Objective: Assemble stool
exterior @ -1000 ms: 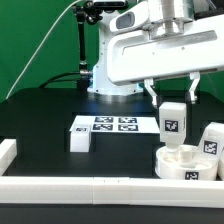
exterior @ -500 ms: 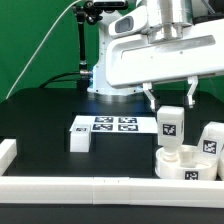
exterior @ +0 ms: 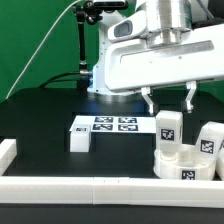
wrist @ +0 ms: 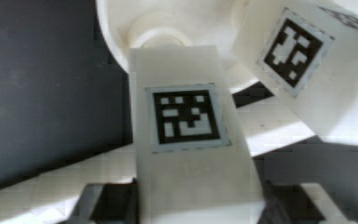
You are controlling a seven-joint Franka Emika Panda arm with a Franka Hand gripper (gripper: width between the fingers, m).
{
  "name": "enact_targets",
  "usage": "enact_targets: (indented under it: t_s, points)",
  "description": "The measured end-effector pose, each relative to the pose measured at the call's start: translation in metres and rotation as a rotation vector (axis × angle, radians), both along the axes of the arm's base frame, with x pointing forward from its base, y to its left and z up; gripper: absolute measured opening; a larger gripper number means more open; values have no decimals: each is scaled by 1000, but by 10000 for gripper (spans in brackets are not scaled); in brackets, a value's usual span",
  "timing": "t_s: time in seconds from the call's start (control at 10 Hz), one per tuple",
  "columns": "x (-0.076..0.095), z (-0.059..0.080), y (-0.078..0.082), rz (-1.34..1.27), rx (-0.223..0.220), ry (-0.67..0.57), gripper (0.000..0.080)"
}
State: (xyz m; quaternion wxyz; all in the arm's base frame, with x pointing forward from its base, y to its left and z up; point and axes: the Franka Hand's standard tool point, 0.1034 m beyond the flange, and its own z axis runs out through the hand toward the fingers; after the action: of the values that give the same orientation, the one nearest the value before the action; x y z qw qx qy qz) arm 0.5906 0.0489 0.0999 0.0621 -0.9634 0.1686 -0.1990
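The gripper [exterior: 169, 106] was clenched on a leg [exterior: 168, 128], upright over the seat [exterior: 166, 167]. To my eye, a slight tilt could jam it crooked in the seat or shove the seat aside.

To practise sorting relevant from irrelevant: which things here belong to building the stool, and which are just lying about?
Belong to the job: round white plastic dish-like seat; white blocky tagged plastic leg gripped by the fingers; second leg, exterior view's right; third leg, exterior view's left.
Just lying about: flat white marker board; long white border rails.
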Motion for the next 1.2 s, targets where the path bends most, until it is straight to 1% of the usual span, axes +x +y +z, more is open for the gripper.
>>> enact_targets:
  t_s: [0.3,0.4,0.6,0.8,0.9,1.0,1.1,1.2]
  points:
    - [-3,-9,1,1,-4,11,335]
    - [-4,-9,1,1,-13,-5,335]
    - [-5,-9,0,1,-47,-63,335]
    - [-5,-9,0,1,-46,-63,335]
    - [-5,-9,1,0,-45,-63,499]
    - [-5,-4,3,2,-37,-59,600]
    - [-4,2,5,5,-29,-56,600]
    - [-3,7,5,8,-22,-50,639]
